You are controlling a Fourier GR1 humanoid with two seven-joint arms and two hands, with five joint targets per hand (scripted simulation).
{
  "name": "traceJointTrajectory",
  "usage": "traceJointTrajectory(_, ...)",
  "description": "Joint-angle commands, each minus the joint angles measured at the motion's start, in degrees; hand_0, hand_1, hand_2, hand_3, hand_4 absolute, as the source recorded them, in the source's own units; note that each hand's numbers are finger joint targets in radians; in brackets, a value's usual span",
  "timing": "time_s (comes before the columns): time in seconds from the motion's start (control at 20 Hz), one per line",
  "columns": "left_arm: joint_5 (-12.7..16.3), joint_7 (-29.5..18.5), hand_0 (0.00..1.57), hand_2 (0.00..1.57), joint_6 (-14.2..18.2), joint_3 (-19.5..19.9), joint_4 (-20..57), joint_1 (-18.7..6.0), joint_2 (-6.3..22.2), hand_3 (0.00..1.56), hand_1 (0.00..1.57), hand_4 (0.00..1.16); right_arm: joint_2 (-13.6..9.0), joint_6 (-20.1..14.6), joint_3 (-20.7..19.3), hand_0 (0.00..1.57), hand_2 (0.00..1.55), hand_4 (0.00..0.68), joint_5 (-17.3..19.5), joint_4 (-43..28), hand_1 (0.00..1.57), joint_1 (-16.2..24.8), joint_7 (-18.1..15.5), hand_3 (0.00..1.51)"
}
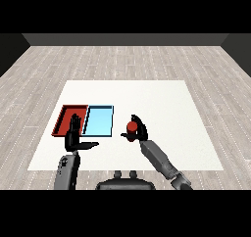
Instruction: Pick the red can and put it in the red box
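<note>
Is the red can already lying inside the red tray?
No, the red can sits in the right hand, right of both trays, away from the red tray.

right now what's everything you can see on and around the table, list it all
red can: one, red, on the table right of the light blue tray, inside the right hand's curl
red tray: one, red, left part of the table, touching the light blue tray's left side
light blue tray: one, light blue, just right of the red tray
table: one, white, centre of view
floor: grey wood planks, all around the table
left hand: one, black, fingers straight, over the red tray's near edge, holding nothing
right hand: one, black, curled round the red can
</note>
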Motion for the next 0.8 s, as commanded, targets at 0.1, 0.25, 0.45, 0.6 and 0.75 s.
traceJointTrajectory(0.1, 0.6, 1.0, 0.0, 0.0, -0.4, 0.6, 0.0, -0.7, 0.7, 0.0, 0.0, 0.0, 0.2, -9.1, 5.0, 1.49, 1.47, 0.663, -2.1, -0.2, 1.49, -3.3, 1.8, 1.44)
traceJointTrajectory(0.25, -1.5, 0.6, 0.0, 0.0, 1.2, -0.1, 0.5, -1.0, 0.3, 0.0, 0.0, 0.0, 0.2, -4.5, -2.3, 1.49, 1.46, 0.667, 7.2, -2.4, 1.49, -0.2, 4.4, 1.44)
traceJointTrajectory(0.45, -1.2, 2.4, 0.0, 0.0, 1.9, -0.1, -2.1, -1.6, 0.1, 0.0, 0.0, 0.0, 0.2, -7.0, -0.7, 1.47, 1.45, 0.646, 10.6, -4.8, 1.47, -0.1, 6.3, 1.43)
traceJointTrajectory(0.6, -0.4, 6.3, 0.0, 0.0, 2.0, -1.1, -3.9, -2.2, -0.4, 0.0, 0.0, 0.0, 0.2, -7.6, -0.7, 1.47, 1.46, 0.651, 11.7, -6.2, 1.47, 0.6, 5.5, 1.42)
traceJointTrajectory(0.75, -1.5, 0.5, 0.0, 0.0, 0.7, -2.7, 0.6, -0.9, -1.6, 0.0, 0.0, 0.0, -0.3, -6.8, -2.7, 1.46, 1.45, 0.661, 13.7, -10.3, 1.46, 1.6, 6.0, 1.41)
